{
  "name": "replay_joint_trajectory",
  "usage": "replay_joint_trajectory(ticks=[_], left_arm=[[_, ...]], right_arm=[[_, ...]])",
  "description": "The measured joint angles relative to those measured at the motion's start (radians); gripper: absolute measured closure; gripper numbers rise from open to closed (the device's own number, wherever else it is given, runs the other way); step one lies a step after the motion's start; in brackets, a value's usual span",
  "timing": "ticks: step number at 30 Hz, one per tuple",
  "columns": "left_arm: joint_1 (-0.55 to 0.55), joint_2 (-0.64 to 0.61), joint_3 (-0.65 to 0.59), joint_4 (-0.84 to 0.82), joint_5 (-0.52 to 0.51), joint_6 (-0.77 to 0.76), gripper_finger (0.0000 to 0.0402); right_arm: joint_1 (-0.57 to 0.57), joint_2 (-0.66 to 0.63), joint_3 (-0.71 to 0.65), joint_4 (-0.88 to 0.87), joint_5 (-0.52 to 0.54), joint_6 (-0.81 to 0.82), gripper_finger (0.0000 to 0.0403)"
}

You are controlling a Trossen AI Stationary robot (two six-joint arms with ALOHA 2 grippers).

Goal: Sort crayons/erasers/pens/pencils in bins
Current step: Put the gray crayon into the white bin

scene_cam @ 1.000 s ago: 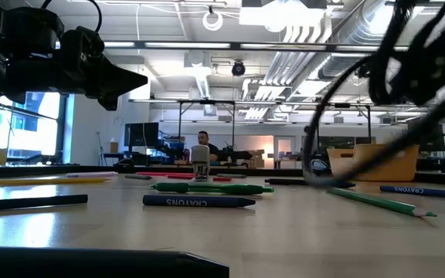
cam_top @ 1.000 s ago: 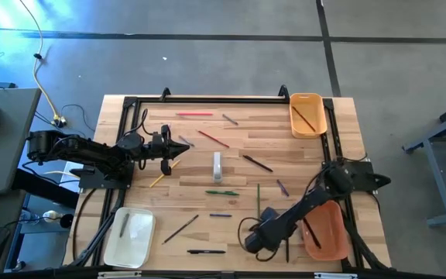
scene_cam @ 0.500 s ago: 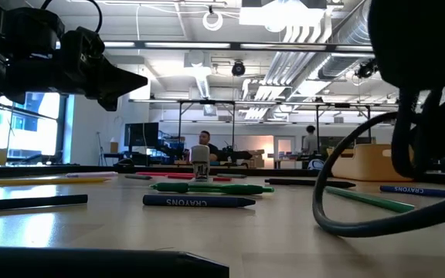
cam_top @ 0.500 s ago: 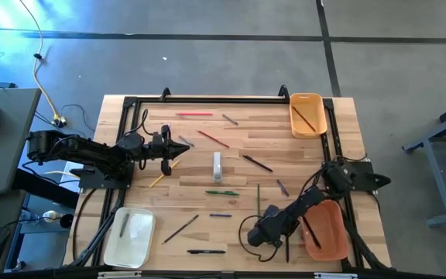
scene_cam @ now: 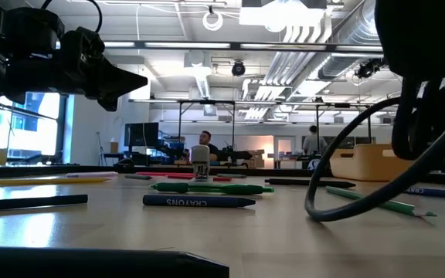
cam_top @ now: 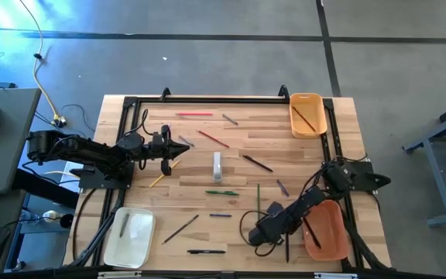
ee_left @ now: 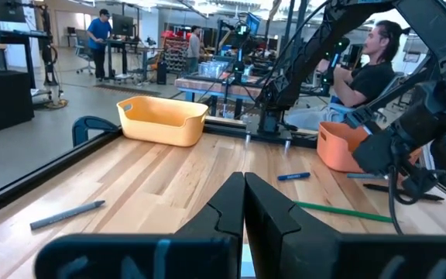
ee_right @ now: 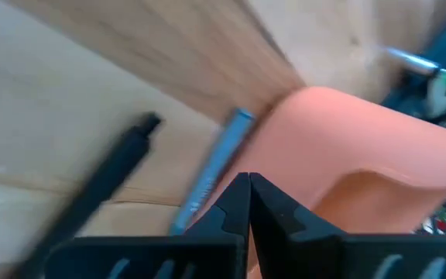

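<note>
Left end effector (cam_top: 183, 149) closed, empty, held above the tabletop (cam_top: 153, 208) at its left side. Cream-white bin (cam_top: 130, 237) at near-left corner. Pencils and pens scattered mid-table — green pencil (cam_top: 258, 197), black pen (cam_top: 206, 251). Right end effector (ee_right: 248, 182) closed, empty, low beside the orange bin (cam_top: 328, 231) — blue crayon (ee_right: 211, 168) and black pen (ee_right: 107, 174) just ahead. Yellow-orange bin (cam_top: 307, 114) at far-right corner.

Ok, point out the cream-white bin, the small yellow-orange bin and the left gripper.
cream-white bin (cam_top: 149, 246): high view, right rim.
small yellow-orange bin (cam_top: 307, 97): high view, far rim.
left gripper (cam_top: 186, 149): high view, shut fingertips.
</note>
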Motion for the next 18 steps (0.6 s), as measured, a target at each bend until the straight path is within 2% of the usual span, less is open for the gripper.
replay_joint_trajectory(ticks=[18], left_arm=[[0.000,0.000,0.000,-0.008,0.000,0.000,0.0401]], right_arm=[[0.001,-0.002,-0.086,0.116,-0.017,0.004,0.0403]])
